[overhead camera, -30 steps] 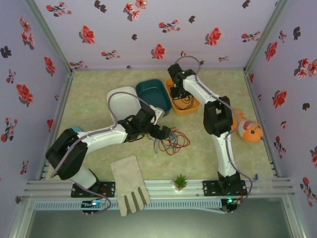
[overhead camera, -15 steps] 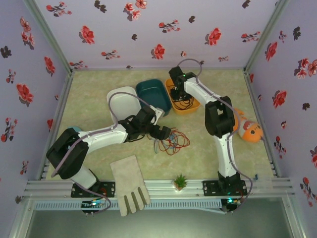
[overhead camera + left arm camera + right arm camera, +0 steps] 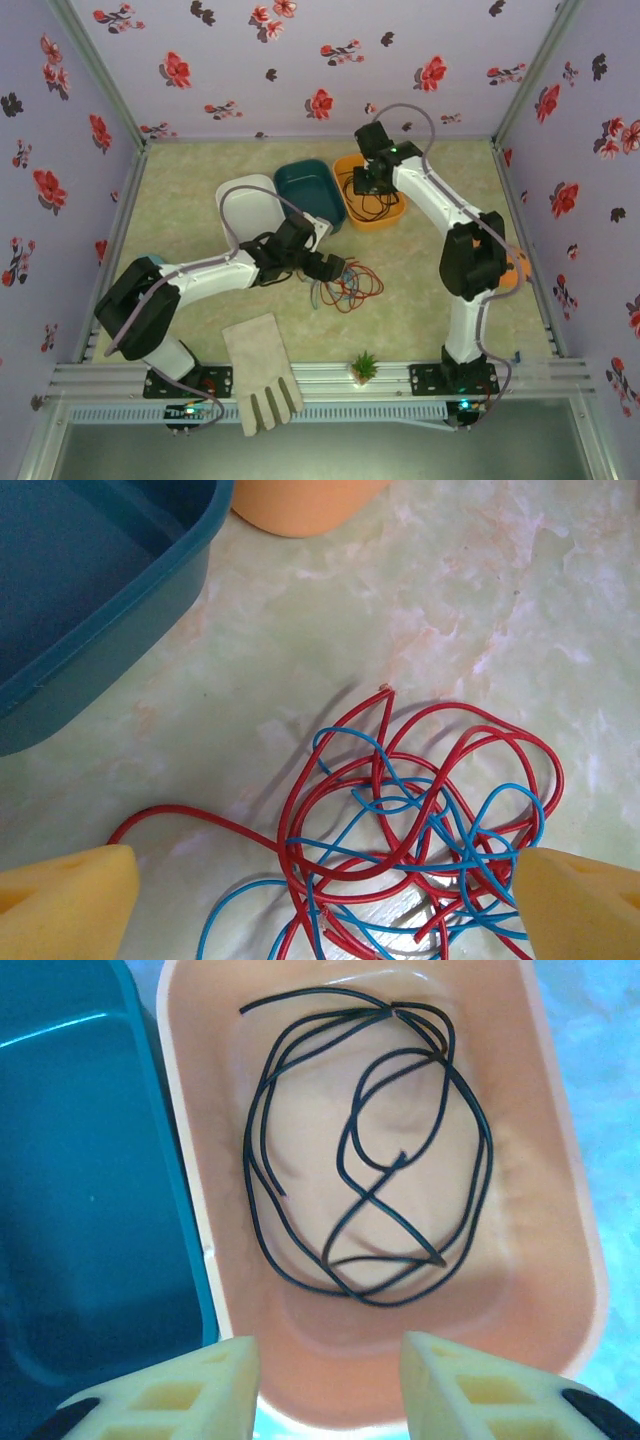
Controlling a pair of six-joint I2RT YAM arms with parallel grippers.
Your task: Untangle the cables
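Above the marbled table (image 3: pixel 480 600), held the left gripper (image 3: pixel 322 905) wide open astride the red cable (image 3: pixel 190 810) and blue cable (image 3: pixel 340 732); needed to pinch red alone, close by one finger.

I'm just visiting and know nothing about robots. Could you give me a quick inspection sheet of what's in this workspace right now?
Surface: pale marbled table; no spills seen.
Job's things: black cable coiled alone in the orange bin; red cable and blue cable tangled together on the table.
Clutter: teal bin, white bin, glove, small plant.
Grippers: left gripper open, straddling the red-blue tangle; right gripper open above the orange bin, holding nothing.
Cables: grey arm cables loop off both arms.
Surroundings: purple floral walls; metal rail at the near edge.
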